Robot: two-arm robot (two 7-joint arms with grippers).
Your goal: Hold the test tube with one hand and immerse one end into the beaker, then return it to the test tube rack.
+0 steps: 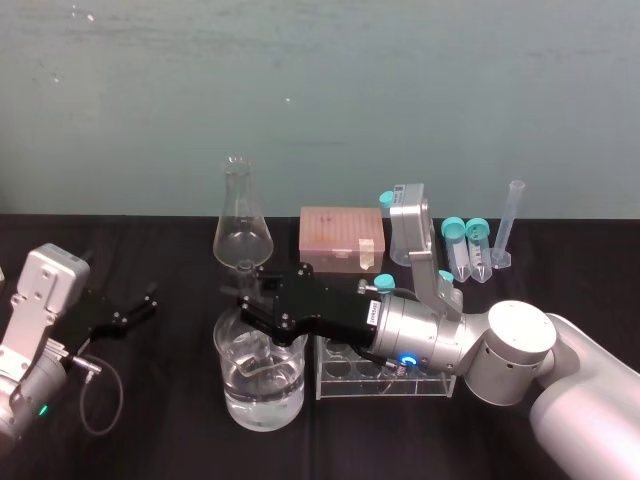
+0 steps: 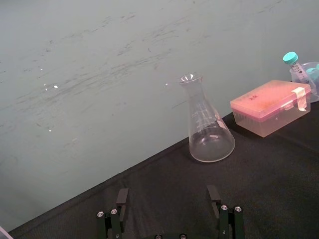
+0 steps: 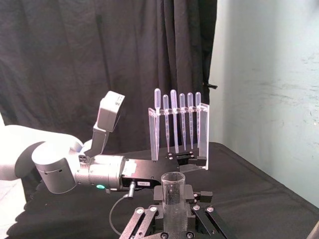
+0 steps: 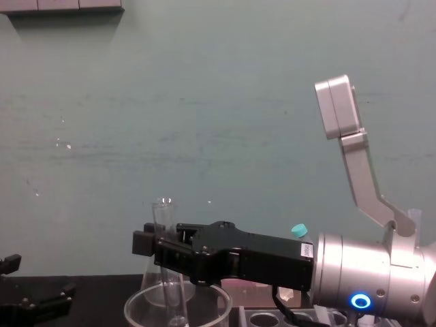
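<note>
right gripper (image 1: pixel 250 302): nearest element; black hand lying roughly level over the beaker's mouth, fingers clamped on the test tube.
test tube (image 3: pixel 173 195): upright between the two fingers, open end up, gripped below its mouth; the upright hold likely lets the rounded end go straight down without touching the glass wall.
beaker (image 1: pixel 238 400): stands at the front of the table, part-filled with clear liquid; the tube's lower end is inside it, below the rim, and appears to meet the liquid, though the exact depth cannot be read.
test tube rack (image 1: pixel 345 372): just beside the beaker on the robot's right, under the right forearm (image 1: pixel 420 335); this closeness should keep the return path short.
left gripper (image 1: pixel 145 302): held still above the black cloth (image 1: pixel 150 420) at the robot's left, well apart from the beaker, fingers spread and empty; one hand suffices for this task.
flask (image 1: pixel 243 230): behind the beaker, clear of the hold.
stage (judged): immersion under way; lifting out and reseating in a rack hole remain.
risk (judged): the tube tip knocking the beaker rim on the way out.
</note>
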